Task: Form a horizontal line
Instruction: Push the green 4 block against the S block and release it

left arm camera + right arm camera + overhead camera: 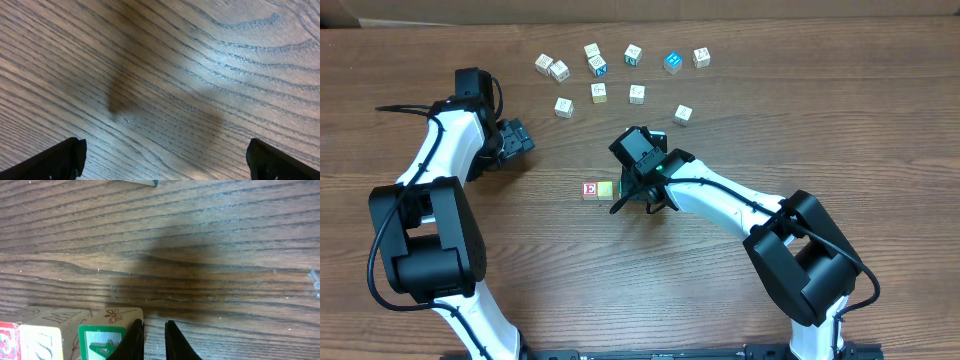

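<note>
Three letter blocks sit side by side in a short row at mid-table: a red-faced E block (590, 190), a yellow-faced block and a green-faced block (607, 190). In the right wrist view the green block (102, 340) is beside the yellow block on its left. My right gripper (626, 196) (154, 341) is shut and empty, its left finger against the green block's right side. My left gripper (516, 139) (165, 160) is open and empty over bare wood at the left, far from the blocks.
Several loose letter blocks lie scattered at the back, from a white one (544, 64) through a blue one (672, 62) to one nearer the row (683, 114). A block's edge (142, 181) shows at the top of the right wrist view.
</note>
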You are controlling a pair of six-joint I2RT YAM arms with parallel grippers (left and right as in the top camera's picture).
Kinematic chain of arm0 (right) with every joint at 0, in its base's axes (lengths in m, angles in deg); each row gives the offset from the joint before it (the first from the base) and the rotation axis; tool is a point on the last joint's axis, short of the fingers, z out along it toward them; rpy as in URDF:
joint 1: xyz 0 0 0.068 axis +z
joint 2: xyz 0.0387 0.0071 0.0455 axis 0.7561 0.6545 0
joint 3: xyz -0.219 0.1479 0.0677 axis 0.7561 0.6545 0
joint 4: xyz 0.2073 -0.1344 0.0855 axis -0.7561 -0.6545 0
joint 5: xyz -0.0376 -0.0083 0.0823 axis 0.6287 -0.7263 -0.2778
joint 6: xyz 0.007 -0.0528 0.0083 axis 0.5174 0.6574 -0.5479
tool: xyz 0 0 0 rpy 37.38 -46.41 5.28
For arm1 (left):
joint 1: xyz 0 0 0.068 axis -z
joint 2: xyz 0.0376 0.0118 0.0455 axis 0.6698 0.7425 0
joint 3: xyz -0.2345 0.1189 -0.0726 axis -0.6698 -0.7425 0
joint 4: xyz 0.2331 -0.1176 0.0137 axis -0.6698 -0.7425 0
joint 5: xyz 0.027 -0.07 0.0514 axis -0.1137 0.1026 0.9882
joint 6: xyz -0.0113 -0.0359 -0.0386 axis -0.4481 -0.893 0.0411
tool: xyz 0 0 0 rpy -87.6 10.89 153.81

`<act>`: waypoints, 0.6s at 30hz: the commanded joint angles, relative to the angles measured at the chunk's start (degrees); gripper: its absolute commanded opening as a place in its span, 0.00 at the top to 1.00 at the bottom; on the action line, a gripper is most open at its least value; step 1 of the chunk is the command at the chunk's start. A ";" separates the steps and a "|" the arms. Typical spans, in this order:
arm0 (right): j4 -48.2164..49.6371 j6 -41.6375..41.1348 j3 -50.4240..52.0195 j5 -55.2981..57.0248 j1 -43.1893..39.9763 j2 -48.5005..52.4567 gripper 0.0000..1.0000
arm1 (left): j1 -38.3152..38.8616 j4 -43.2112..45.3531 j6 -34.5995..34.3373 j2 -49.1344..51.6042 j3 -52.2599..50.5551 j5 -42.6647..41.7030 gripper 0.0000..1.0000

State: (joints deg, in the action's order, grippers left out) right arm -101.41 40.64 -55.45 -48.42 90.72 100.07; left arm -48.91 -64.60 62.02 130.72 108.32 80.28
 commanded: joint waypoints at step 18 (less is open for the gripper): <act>0.37 0.42 0.26 -1.44 -0.22 0.24 0.87 | 0.28 0.04 -0.20 -0.66 -0.26 0.70 0.00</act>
State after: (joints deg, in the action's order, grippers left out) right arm -101.44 40.64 -55.45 -49.31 90.72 100.07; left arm -48.91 -64.60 62.02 130.72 108.32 80.28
